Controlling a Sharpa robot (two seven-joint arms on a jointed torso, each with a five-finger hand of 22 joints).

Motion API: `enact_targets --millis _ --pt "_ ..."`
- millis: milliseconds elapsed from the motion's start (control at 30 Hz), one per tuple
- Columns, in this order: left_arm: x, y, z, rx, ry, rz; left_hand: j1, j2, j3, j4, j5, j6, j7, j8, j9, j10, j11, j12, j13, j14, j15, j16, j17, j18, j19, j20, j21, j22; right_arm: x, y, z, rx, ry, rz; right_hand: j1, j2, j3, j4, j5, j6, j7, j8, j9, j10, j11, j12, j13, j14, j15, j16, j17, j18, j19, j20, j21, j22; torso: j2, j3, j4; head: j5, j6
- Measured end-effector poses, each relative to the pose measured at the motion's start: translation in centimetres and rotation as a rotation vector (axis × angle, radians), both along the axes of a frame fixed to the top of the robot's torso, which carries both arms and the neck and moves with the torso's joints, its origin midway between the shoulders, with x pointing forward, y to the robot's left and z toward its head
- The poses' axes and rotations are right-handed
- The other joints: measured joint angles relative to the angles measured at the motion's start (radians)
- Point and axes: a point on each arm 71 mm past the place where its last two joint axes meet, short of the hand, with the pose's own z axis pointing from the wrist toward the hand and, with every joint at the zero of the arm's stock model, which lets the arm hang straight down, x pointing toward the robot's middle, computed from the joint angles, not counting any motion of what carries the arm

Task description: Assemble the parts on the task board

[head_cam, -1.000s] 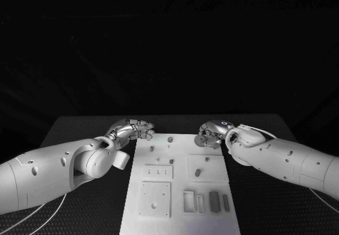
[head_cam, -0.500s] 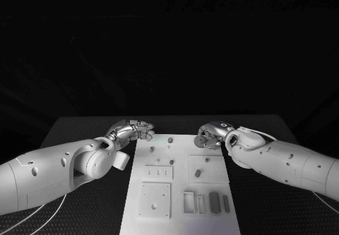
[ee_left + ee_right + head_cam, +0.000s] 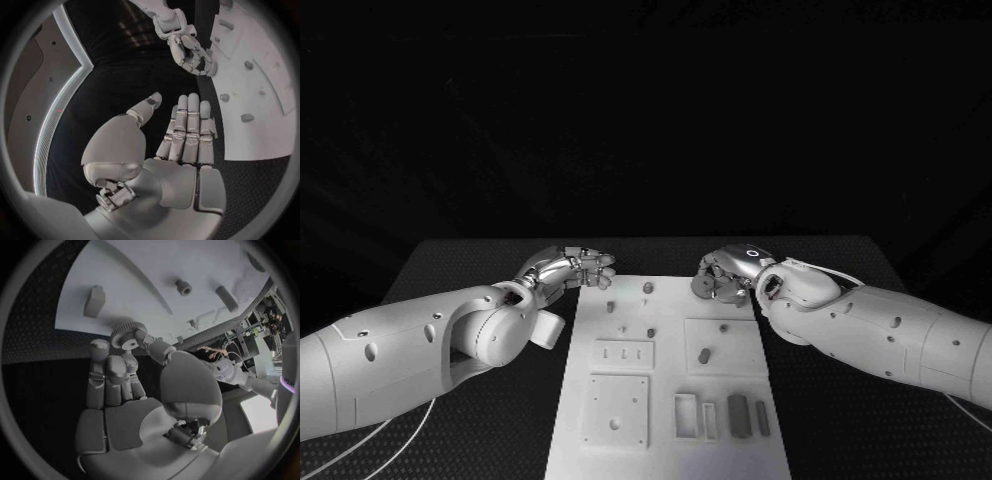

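So the right hand [image 3: 134,405] has its fingers [image 3: 109,372] curled in and pinching a small toothed gear [image 3: 127,336] between the thumb and fingertips, right at the far edge of the task board [image 3: 668,400]. In the head view that hand [image 3: 726,275] sits over the board's far right corner, with the gear [image 3: 708,289] tucked under the fingers. The left hand [image 3: 175,155] holds nothing: its fingers [image 3: 187,130] lie straight and close together, thumb out to the side, and it hangs over the dark bench [image 3: 473,265] just off the board's far left corner [image 3: 574,268]. Between the two hands the far strip of the board is open, with just a few small pegs [image 3: 648,288] standing up on it. Closer in there's a slotted panel [image 3: 625,352] on the left and a square panel [image 3: 723,345] on the right with two small dark parts [image 3: 704,352] sitting on it. At the near end, a bigger square plate [image 3: 615,407] with holes sits left, and to its right a row of pockets: two pale open frames [image 3: 685,413], then a dark block [image 3: 737,411] and a thin dark bar [image 3: 762,416] side by side. Plenty of bare bench either side of the board, though both arms cover a fair bit of it.
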Motion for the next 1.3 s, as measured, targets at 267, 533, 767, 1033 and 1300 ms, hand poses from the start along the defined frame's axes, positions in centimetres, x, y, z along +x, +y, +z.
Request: enact_targets --millis 267,533,767,1033,1300 --pt "0.0 0.0 0.0 0.0 -0.001 0.001 0.0 0.0 0.0 0.0 0.0 0.0 0.0 0.0 0.0 0.0 0.0 0.0 0.0 0.0 0.0 0.0 0.001 0.0 0.0 0.0 0.0 0.0 -1.0 2.7 1.1 -0.008 -0.075 0.061 0.0 0.0 0.013 -0.001 0.0 0.003 -0.003 0.0 0.0 0.004 -0.004 0.0 -0.004 0.006 -0.005 -0.005 0.0 0.0 0.009 -0.009 0.0 0.0 0.0 -0.0001 -0.0003 0.0 0.004" --pt "0.0 0.1 0.0 0.0 -0.001 0.001 0.0 0.0 0.003 -0.003 0.0 0.0 0.0 0.0 0.001 0.0 0.0 0.0 0.001 0.0 0.0 0.0 0.001 0.0 0.0 0.0 0.0 0.0 -1.9 5.9 1.6 -0.016 -0.128 0.129 -0.004 -0.004 0.016 0.002 0.0 0.007 -0.007 0.0 0.0 0.004 -0.004 0.0 -0.007 0.011 -0.007 -0.005 0.0 0.0 0.011 -0.011 0.0 0.001 0.001 0.0001 -0.0001 0.003 0.005" --pt "0.0 0.0 0.1 -0.001 -0.001 0.0 0.0 0.0 0.003 -0.003 0.0 0.0 0.0 0.0 0.001 0.0 0.0 0.0 0.001 0.0 0.0 0.0 0.001 0.0 0.0 0.0 0.0 0.0 -2.4 8.6 1.3 -0.026 -0.153 0.173 -0.004 -0.004 0.018 -0.001 0.0 0.007 -0.007 -0.001 0.0 0.004 -0.004 0.0 -0.009 0.013 -0.006 -0.009 0.0 0.0 0.011 -0.011 0.0 0.001 0.001 0.0008 -0.0003 0.007 0.002" --pt "0.0 -0.1 0.1 -0.002 -0.002 -0.002 0.0 0.0 0.003 -0.003 0.0 0.0 0.0 0.0 0.001 0.0 0.0 0.0 0.001 0.0 0.0 0.0 0.002 0.0 0.0 0.0 0.0 0.0 -2.9 10.6 0.0 -0.036 -0.147 0.199 -0.004 -0.005 0.021 0.002 0.0 0.009 -0.009 -0.002 0.0 0.004 -0.003 0.0 -0.012 0.016 -0.006 -0.009 0.0 0.0 0.015 -0.015 -0.001 0.001 0.002 0.0013 0.0008 0.007 0.0" --pt "0.0 -0.1 0.1 -0.002 -0.002 -0.002 0.0 0.0 0.003 -0.003 0.0 0.0 0.0 0.0 0.001 0.0 0.0 0.0 0.001 0.0 0.0 0.0 0.001 0.0 0.0 0.0 0.0 0.0 -2.8 11.5 -0.9 -0.05 -0.142 0.202 -0.008 -0.009 0.024 0.005 -0.001 0.01 -0.01 -0.001 0.0 0.004 -0.003 0.0 -0.013 0.018 -0.007 -0.009 0.0 0.0 0.016 -0.013 -0.001 0.001 0.002 0.0027 0.0007 0.009 -0.002"
